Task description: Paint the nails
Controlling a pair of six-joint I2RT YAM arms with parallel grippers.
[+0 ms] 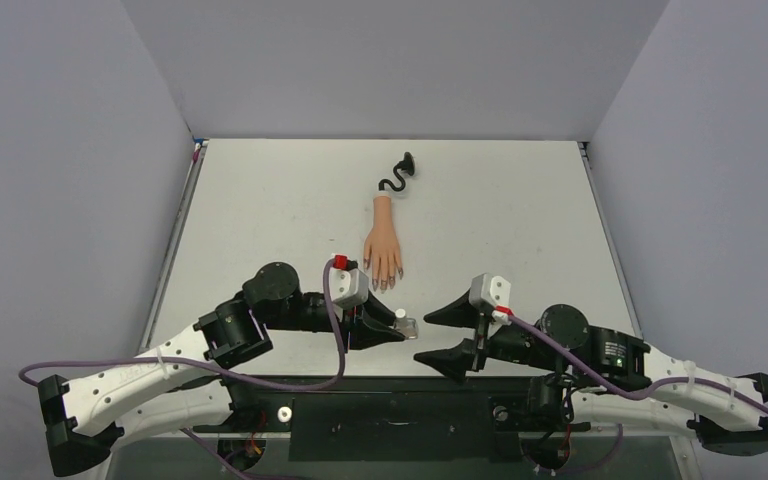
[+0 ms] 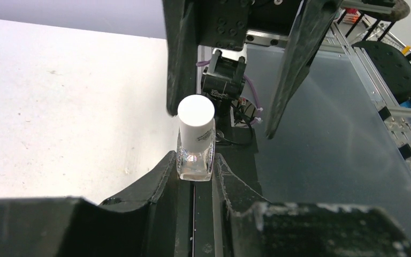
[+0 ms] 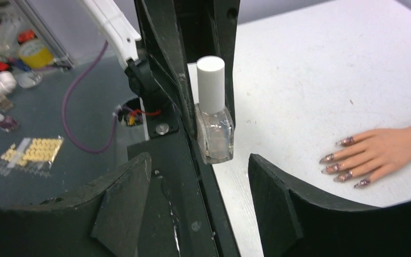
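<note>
Pinching clear glass polish bottle [image 3: 214,134] at bench's near edge, left gripper [image 2: 195,167] holds; spread-fingered right gripper [image 1: 423,338] should centre on white cylindrical cap [image 3: 211,84] before closing.

Peach mannequin hand [image 1: 383,252], purplish nails [image 3: 330,169], white-capped clear bottle [image 3: 214,131]

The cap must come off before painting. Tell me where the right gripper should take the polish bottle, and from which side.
Take the white cap: the left gripper clamps the polish bottle by its glass body. The cap stands upright and free above those fingers, so probably bring the open right gripper in level from the right, straddling the cap.
</note>
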